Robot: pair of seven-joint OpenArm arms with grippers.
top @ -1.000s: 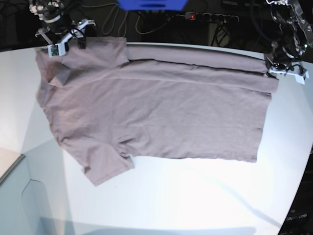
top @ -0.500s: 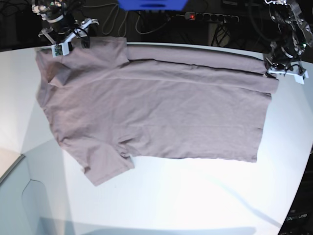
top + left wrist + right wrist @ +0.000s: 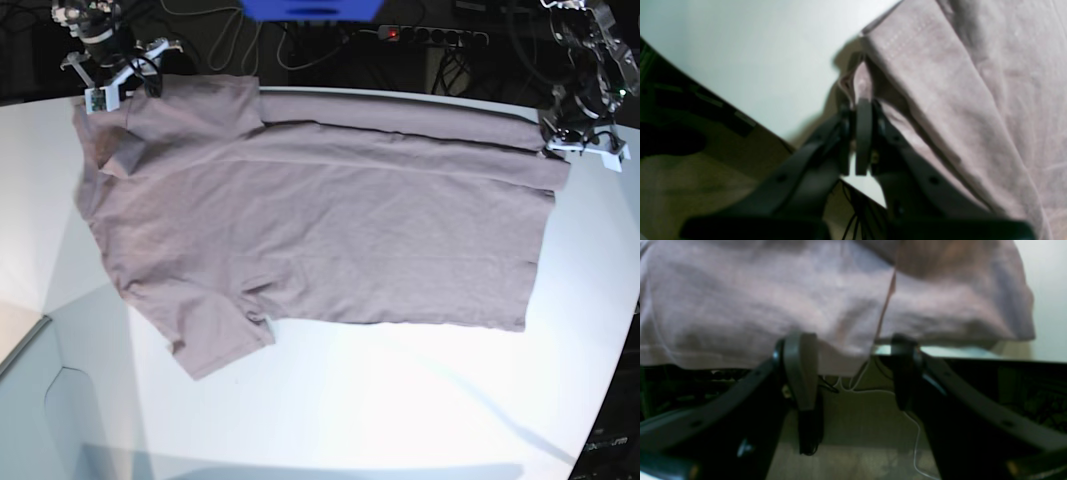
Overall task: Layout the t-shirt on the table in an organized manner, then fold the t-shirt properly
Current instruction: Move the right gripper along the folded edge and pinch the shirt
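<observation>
The mauve-grey t-shirt [image 3: 330, 230] lies spread flat on the white table [image 3: 400, 400], neck end to the left, hem to the right, its far long side folded over. At the far right hem corner, my left gripper [image 3: 583, 143] is shut on the t-shirt; the left wrist view shows the left gripper [image 3: 858, 106] pinching a bit of hem of the t-shirt [image 3: 973, 83]. My right gripper [image 3: 112, 85] is open at the far left sleeve. In the right wrist view the right gripper [image 3: 851, 350] has its fingers wide apart, astride the edge of the t-shirt [image 3: 756, 300].
A power strip [image 3: 430, 35] with a red light and loose cables lie behind the table's far edge, beside a blue object [image 3: 310, 8]. The table's edge curves in at the front left [image 3: 30, 340]. Bare tabletop [image 3: 756, 60] lies beside the hem corner.
My right gripper has shifted a little to the left at the far sleeve, still open. The left gripper and the shirt have stayed put.
</observation>
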